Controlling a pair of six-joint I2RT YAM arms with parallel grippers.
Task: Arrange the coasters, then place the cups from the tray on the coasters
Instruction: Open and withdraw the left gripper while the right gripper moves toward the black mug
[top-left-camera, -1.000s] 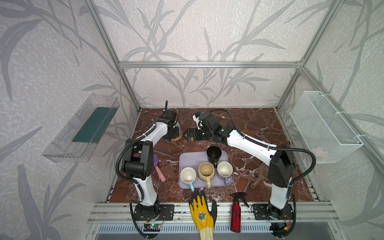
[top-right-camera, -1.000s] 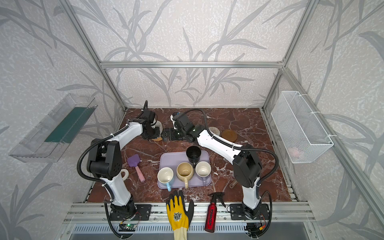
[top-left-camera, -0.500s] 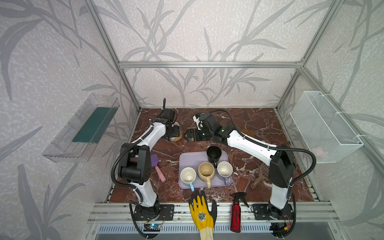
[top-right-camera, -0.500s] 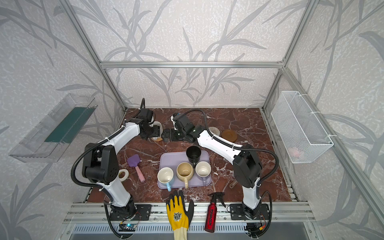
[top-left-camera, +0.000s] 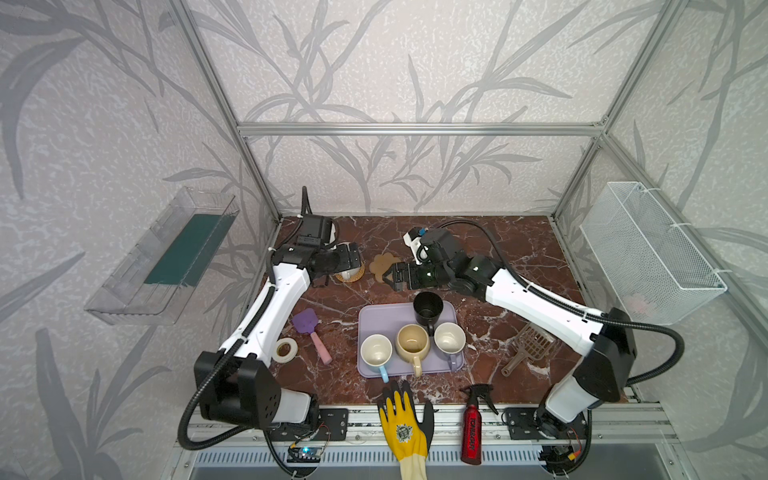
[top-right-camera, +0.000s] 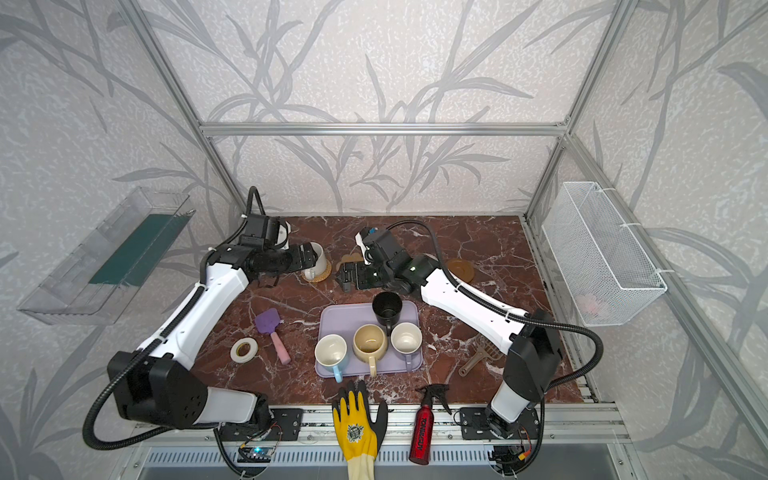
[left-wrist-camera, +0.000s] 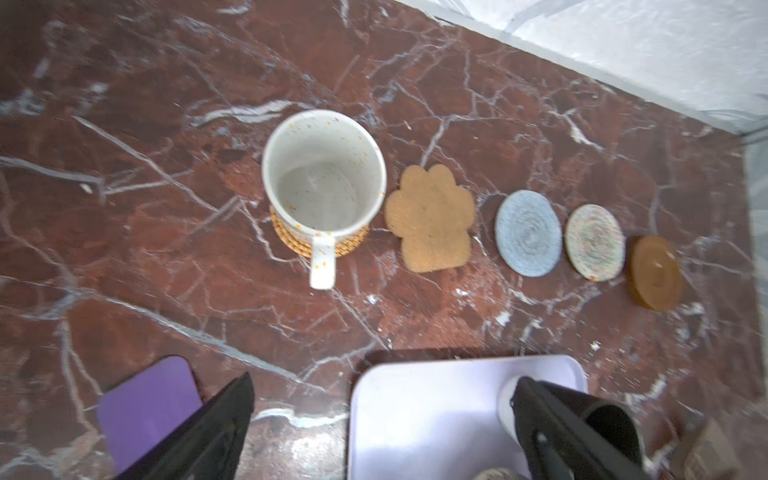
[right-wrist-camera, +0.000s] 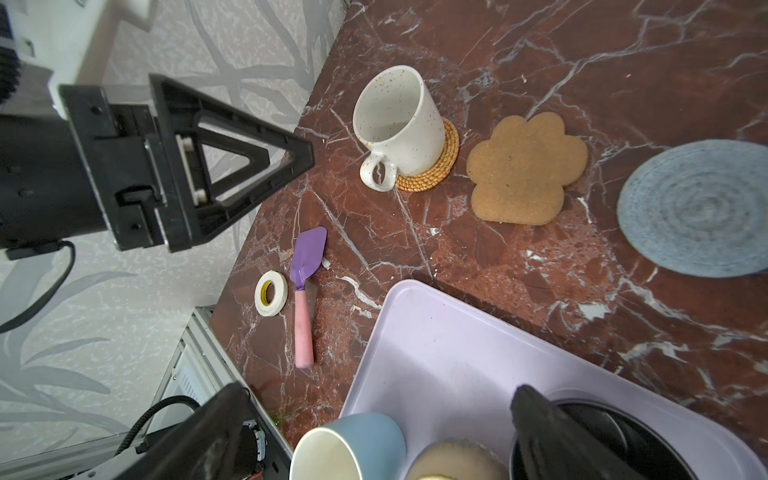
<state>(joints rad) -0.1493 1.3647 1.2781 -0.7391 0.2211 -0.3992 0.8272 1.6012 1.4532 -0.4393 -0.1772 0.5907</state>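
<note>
The white speckled cup (left-wrist-camera: 324, 174) stands on the orange rattan coaster (left-wrist-camera: 349, 245), at the left end of a row with the paw (left-wrist-camera: 432, 216), grey-blue (left-wrist-camera: 528, 232), cream spiral (left-wrist-camera: 594, 241) and amber (left-wrist-camera: 656, 278) coasters. My left gripper (top-left-camera: 354, 257) is open just left of that cup and above it, holding nothing. The lavender tray (top-left-camera: 376, 322) carries the black (top-left-camera: 428, 307), light blue (top-left-camera: 376, 353), beige-yellow (top-left-camera: 412, 343) and lavender-grey (top-left-camera: 449, 338) cups. My right gripper (top-left-camera: 390, 277) hangs open and empty over the tray's far edge, beside the black cup.
A purple spatula (top-left-camera: 309, 332) and a tape roll (top-left-camera: 285, 349) lie left of the tray, a brown scoop (top-left-camera: 532, 345) to its right. A yellow glove (top-left-camera: 403, 424) and a red spray bottle (top-left-camera: 471, 428) sit at the front edge. A wire basket (top-left-camera: 648, 253) hangs on the right wall.
My left gripper has opened and let go of the white speckled cup, which now stands free on the rattan coaster. The right arm has moved too.
</note>
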